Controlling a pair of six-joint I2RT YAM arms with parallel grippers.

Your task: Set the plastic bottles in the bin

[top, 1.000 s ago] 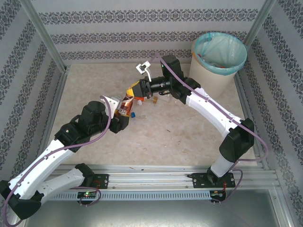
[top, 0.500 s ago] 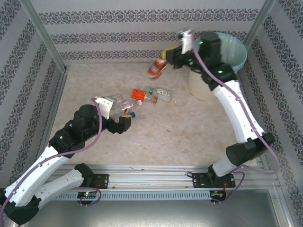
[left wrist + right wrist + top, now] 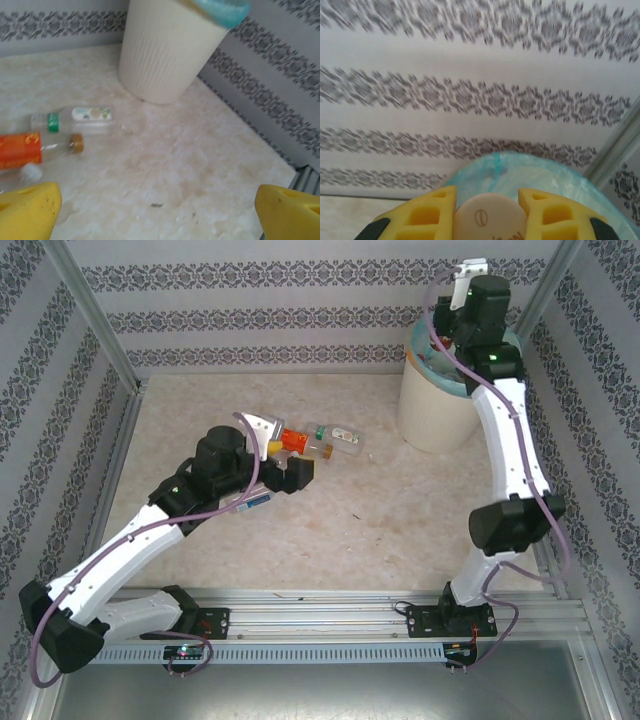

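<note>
The right arm [image 3: 505, 410] had swung off the middle of the tabletop [image 3: 380, 530] and up to the far right corner, carrying its bottle high over the bin [image 3: 440, 415]! The left arm [image 3: 160, 515] had let go and pushed forward towards the leftover bottles.

On the right wrist view, the right jaws were clamped on the held bottle [image 3: 488, 217]. Its pale round cap showed between the yellow pads [image 3: 422, 215], and the bin's teal-lined mouth sat just beyond. It was still moving there, I'd say, so that a release would drop it straight inside.

The left jaws stood wide and empty, well above the tabletop, lined up on the next pickings. Those were an orange-labelled bottle [image 3: 20, 150] and a clear bottle [image 3: 75, 117], both on their sides, just beside each other and well left of the bin. Lying flat like that, they probably called for a grip across the body. Letting go looked like the right arm's next call.
</note>
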